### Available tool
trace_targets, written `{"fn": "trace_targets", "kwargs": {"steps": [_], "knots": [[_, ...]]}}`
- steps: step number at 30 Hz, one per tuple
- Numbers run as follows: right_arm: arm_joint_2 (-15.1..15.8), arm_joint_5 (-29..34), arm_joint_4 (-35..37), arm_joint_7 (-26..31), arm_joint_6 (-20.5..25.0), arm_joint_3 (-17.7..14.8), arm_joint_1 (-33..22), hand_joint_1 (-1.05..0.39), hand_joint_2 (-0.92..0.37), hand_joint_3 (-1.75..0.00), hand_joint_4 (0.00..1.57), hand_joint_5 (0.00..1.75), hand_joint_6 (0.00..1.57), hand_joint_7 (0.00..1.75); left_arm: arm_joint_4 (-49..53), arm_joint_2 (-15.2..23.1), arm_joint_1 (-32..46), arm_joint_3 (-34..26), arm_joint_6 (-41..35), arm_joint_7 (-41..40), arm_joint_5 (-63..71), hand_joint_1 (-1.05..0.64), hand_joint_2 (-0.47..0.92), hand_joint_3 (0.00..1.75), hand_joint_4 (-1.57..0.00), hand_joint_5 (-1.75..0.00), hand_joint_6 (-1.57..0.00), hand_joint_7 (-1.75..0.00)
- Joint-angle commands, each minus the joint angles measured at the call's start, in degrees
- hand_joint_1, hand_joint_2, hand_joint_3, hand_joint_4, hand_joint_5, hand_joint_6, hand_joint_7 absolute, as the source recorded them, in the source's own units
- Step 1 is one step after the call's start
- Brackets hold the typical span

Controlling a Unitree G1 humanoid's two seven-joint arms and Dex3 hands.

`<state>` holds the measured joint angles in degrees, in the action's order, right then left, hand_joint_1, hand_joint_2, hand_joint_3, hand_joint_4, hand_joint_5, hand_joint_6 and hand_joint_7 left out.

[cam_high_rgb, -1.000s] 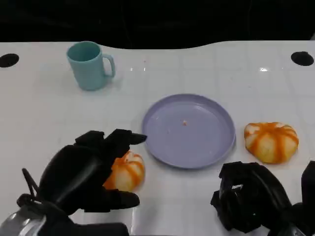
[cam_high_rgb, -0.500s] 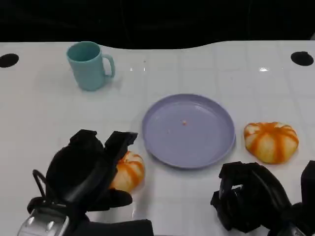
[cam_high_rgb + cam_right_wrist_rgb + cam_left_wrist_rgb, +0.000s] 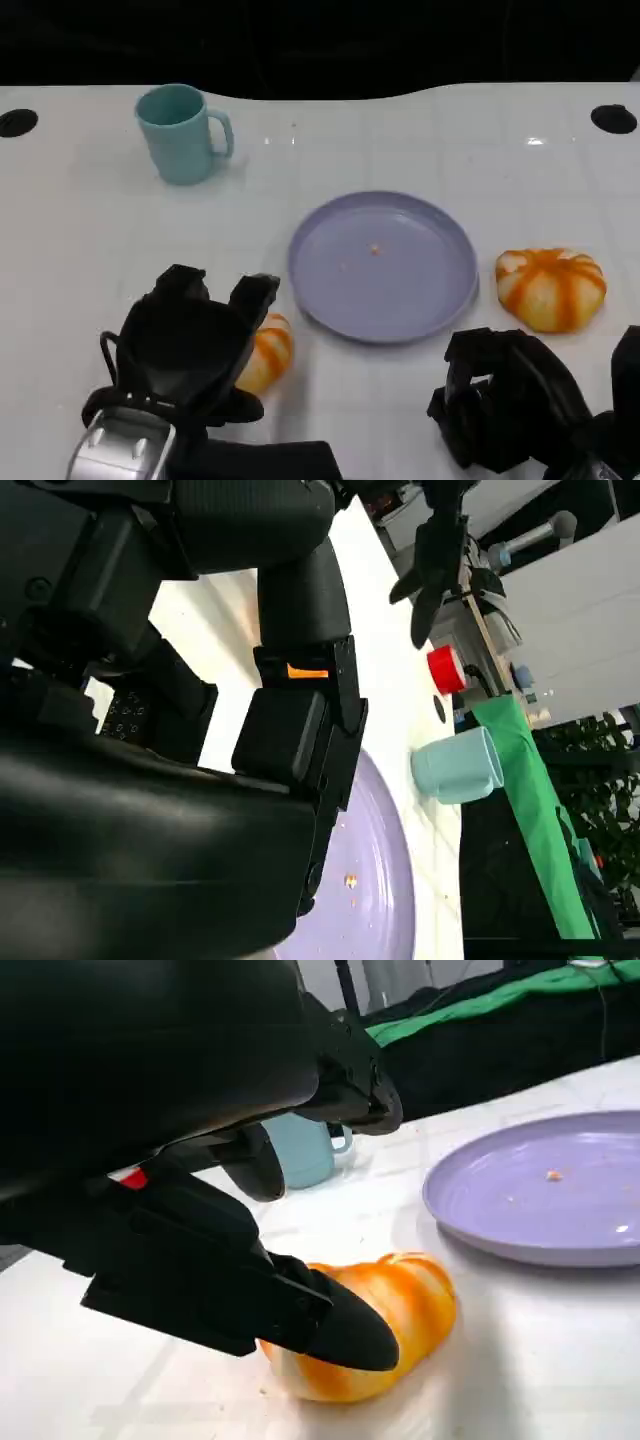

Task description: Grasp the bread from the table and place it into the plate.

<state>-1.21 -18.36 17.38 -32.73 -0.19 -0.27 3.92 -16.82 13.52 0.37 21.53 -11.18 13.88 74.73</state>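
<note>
The left hand [image 3: 190,345] sits over the nearer bread [image 3: 265,352], which lies on the table [image 3: 90,250] just off the plate's near-left rim. In the left wrist view a lower finger [image 3: 330,1325] lies against the near side of the bread [image 3: 385,1320] while the upper fingers arch above it without plainly touching — so the hand looks cupped around the roll, and whether it has a true grip cannot be told. The bread rests on the tabletop, its longer side running roughly toward the plate [image 3: 383,265], and it peeks out from the hand on the plate side.

That is the relation that matters: the plate lies to the right of and a little beyond this hand, near, with only a strip of bare table between roll and rim. The left hand is plainly the closer one to this piece. The right hand [image 3: 515,400] rests low at the near edge, fingers curled in on nothing, with a second bread [image 3: 551,288] just beyond it, beside the plate's right rim.

The plate's raised lip is likely the one thing to clear — a lift before moving across. The teal mug [image 3: 183,132] stands well apart at the far left, out of the way
</note>
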Motion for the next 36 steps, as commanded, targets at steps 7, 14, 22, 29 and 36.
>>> {"fn": "trace_targets", "kwargs": {"steps": [7,14,22,29,36], "knots": [[0.68,-0.29,0.97,-0.64,-1.36,-0.67,0.69,-1.05,-0.05,-1.44,1.5,1.41,1.57,1.0,4.65,-0.72,-3.45,2.31,-3.57,1.37,2.22,-0.69,0.71,0.0,-0.25,-0.87,-0.24,-0.1],[0.7,-0.69,1.24,-1.07,-1.33,-0.87,0.67,-1.05,-0.07,-1.41,1.51,1.39,1.57,0.99,8.76,-1.13,-5.16,3.77,-4.0,-1.35,1.68,-0.56,0.63,0.0,-0.24,-0.88,-0.26,-0.09],[0.8,-0.03,0.63,-0.38,-1.13,-0.63,0.49,-1.05,-0.09,-1.39,1.51,1.4,1.57,1.01,12.58,-1.31,-6.6,5.31,-3.97,-5.32,1.38,-0.26,0.64,0.02,-0.25,-0.91,-0.3,-0.08],[0.74,-0.45,0.75,-0.68,-1.08,-0.78,0.49,-1.05,-0.08,-1.4,1.5,1.41,1.57,1.01,17.91,-1.81,-9.08,7.1,-5.43,-7.34,2.09,-0.31,0.65,0.03,-0.26,-0.95,-0.31,-0.07],[0.81,-0.42,1.06,-0.97,-1.5,-0.81,0.56,-1.05,-0.08,-1.4,1.5,1.41,1.57,1.0,21.86,-3.81,-11.05,7.77,-8.01,-6.27,-0.29,-0.36,0.65,0.02,-0.24,-0.94,-0.29,-0.05]]}}
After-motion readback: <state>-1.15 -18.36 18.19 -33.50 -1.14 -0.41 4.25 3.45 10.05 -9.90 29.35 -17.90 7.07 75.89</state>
